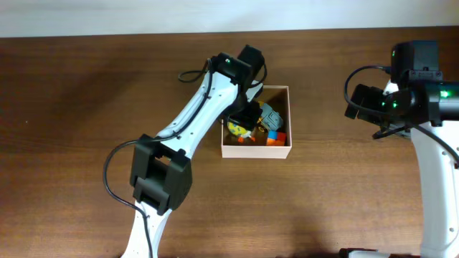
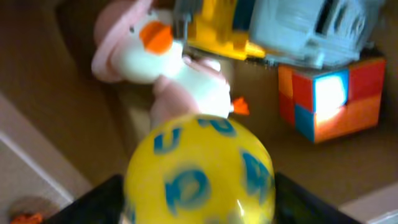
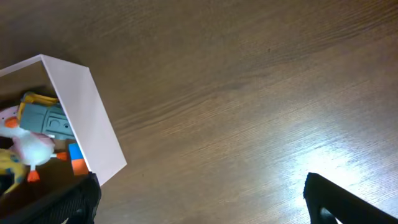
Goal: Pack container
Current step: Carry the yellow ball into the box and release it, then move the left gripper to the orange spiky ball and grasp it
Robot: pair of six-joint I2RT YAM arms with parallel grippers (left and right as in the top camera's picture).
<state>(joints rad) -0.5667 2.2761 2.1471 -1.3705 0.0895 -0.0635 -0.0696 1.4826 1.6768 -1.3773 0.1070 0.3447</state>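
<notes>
The left hand (image 1: 246, 117), seen from overhead, reaches down into the container (image 1: 255, 151) at mid-worktop (image 1: 86, 86). The right hand (image 1: 355, 104) hangs well to the container's right. The step looks like placing 1 more toy.

In the left wrist view, its 2 fingers (image 2: 93, 202) flank a yellow ball (image 2: 199, 171), apparently releasing it just beside a duck (image 2: 143, 53) and near a coloured cube (image 2: 329, 99). Next it needs to lift clear.

In the right wrist view, that hand is spread and holds nothing, with the container's white wall at far left.

Ball (image 2: 199, 168) in container (image 1: 255, 152) (cube (image 2: 329, 93) near it)
</notes>
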